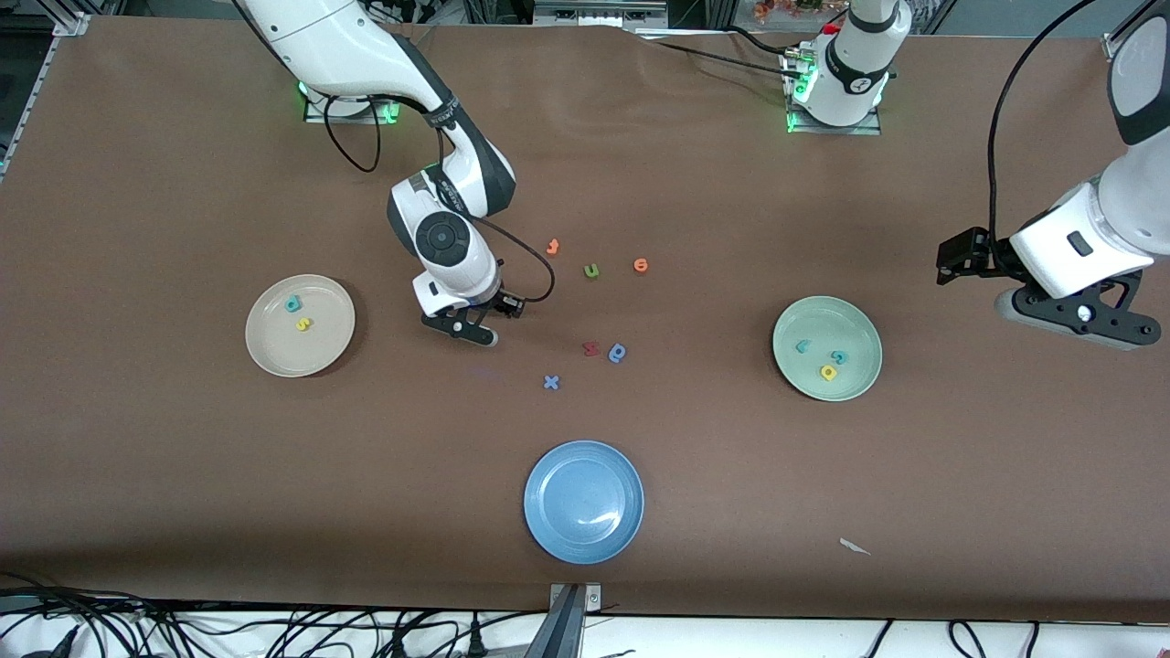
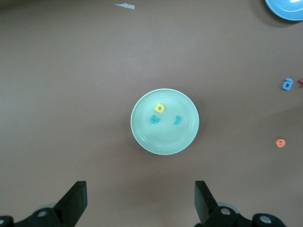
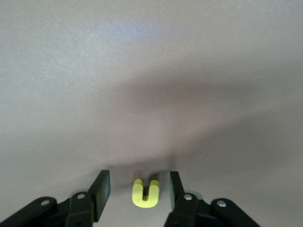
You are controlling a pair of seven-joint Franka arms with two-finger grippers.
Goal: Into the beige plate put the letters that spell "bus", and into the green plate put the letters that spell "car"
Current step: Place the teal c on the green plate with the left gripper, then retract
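The yellow u [image 3: 145, 194] sits between the fingers of the right gripper [image 1: 470, 326], which hangs over bare table [image 1: 183, 475] between the beige plate [image 1: 265, 352] and the loose letters in the middle. In the right wrist view the fingers stand partly open on either side of the u, with a small gap showing on each side, so whether they actually grip it cannot be told.

The beige plate, toward the right arm's end of the table, holds a teal b [image 1: 293, 304] and a yellow s [image 1: 303, 323], close together. The green plate [image 1: 795, 315], toward the left arm's end, holds a teal c [image 1: 838, 357], a yellow a [image 1: 828, 372] and a teal r [image 1: 803, 346].

The left gripper [image 2: 141, 201] waits in the air past the green plate, at the table's end, its fingers wide open and holding nothing.

Loose on the table between the plates lie an orange letter [image 1: 552, 247], an olive-green u [image 1: 591, 270], an orange e [image 1: 641, 265], a red letter [image 1: 590, 348], a blue a [image 1: 618, 353] and a blue x [image 1: 551, 382]. A blue plate [image 1: 548, 530] lies nearer the front camera than all of them, with nothing in it.
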